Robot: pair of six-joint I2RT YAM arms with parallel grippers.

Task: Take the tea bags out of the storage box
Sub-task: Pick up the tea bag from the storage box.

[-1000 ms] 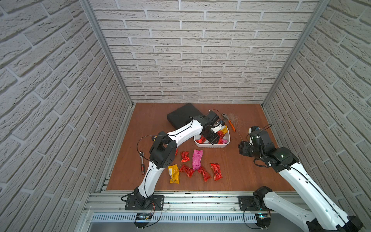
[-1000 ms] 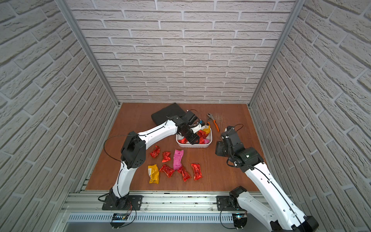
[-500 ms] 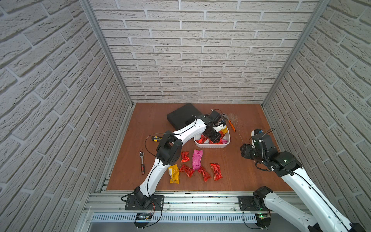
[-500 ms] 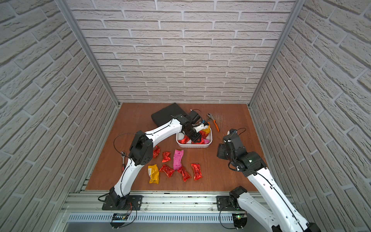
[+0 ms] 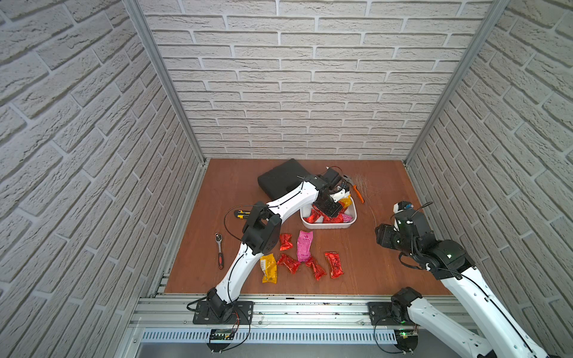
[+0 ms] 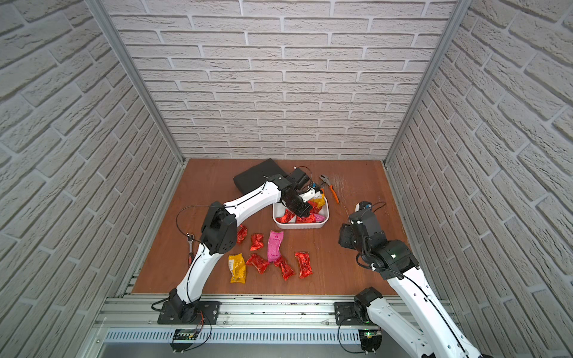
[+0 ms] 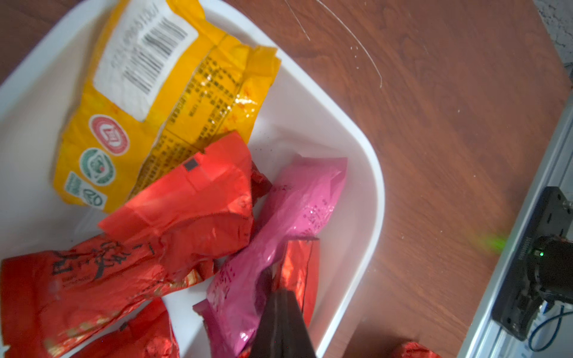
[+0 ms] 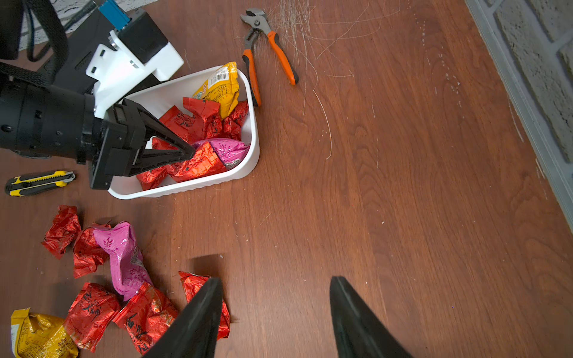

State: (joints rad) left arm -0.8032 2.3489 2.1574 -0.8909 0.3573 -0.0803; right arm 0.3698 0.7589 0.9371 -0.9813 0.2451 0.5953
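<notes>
round-cornered white plastic storage box (image 5: 328,225), just right of frame centre on the wood-grain bench (image 5: 372,272), holds crinkly foil tea bags (image 5: 336,219); others lie scattered below it. the left gripper (image 8: 188,152) is clamped on a red tea bag (image 8: 203,162) in the box; the right gripper (image 8: 276,279) shows tapered jaws apart.

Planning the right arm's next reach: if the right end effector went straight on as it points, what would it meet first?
Most likely the bare table just ahead of the right end effector; the orange-handled pliers lie farther along that line, though depth is unclear.
</notes>
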